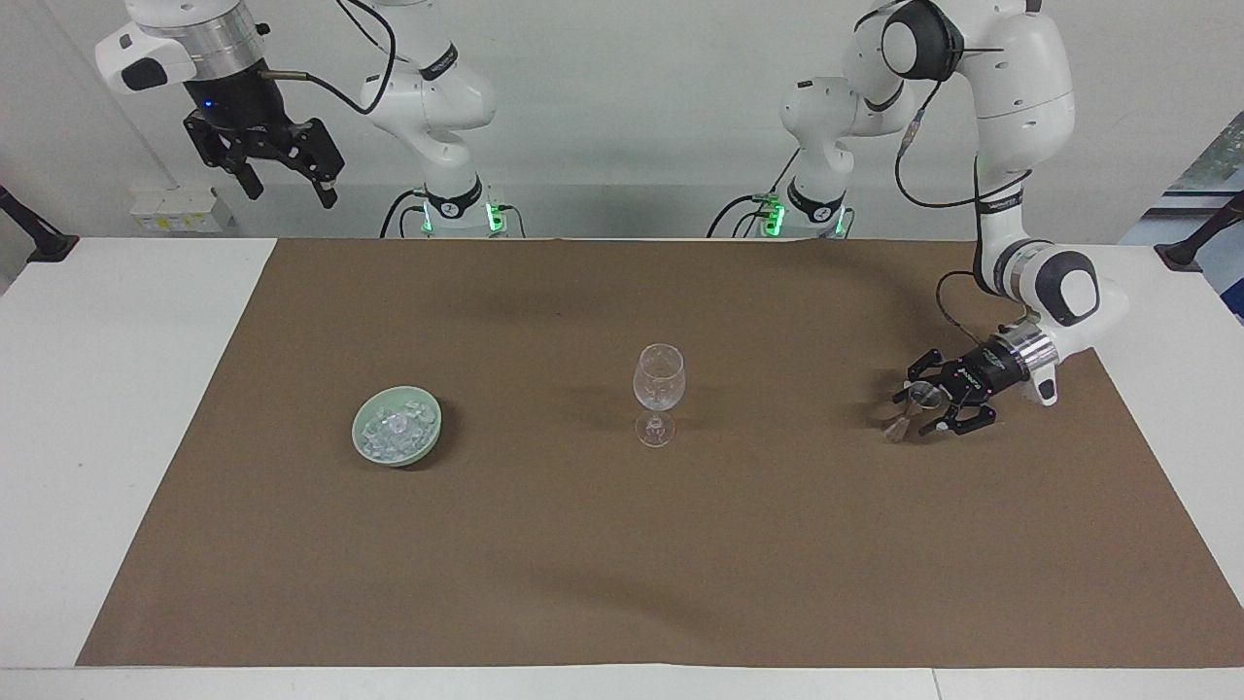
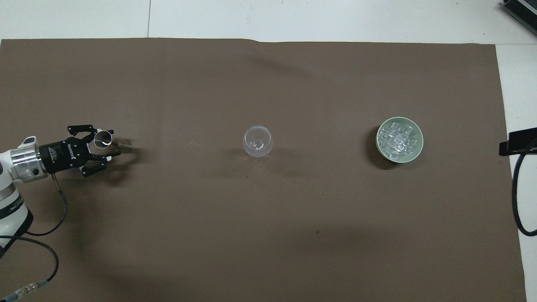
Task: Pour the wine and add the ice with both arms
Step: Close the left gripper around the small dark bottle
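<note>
White tabletop [image 1: 117,408] is carrying a big matte brown mat [image 1: 622,564], flat and grippy-looking, and everything is sitting on it. Right arm is waiting, its right gripper [image 1: 280,180] hanging high over the table's edge at its own end, jaws spread wide and holding nothing.

Down low, the left gripper [image 1: 912,412] is reaching in sideways at the left arm's end of the mat, jaws part-open either side of a small metal jigger [image 2: 102,139]. Whether the pads are touching it yet, I cannot tell.

My read: squeezing gently and squarely on the jigger is what's called for here. Slick metal with a narrow waist looks tippy, so lifting straight up is making sense.

Mid-mat, the stemmed glass [image 1: 659,379] is standing upright and looking empty. Towards the right arm's end, the smooth pale green bowl [image 1: 433,420] is cradling the ice [image 1: 394,428], small glinting irregular chunks.
</note>
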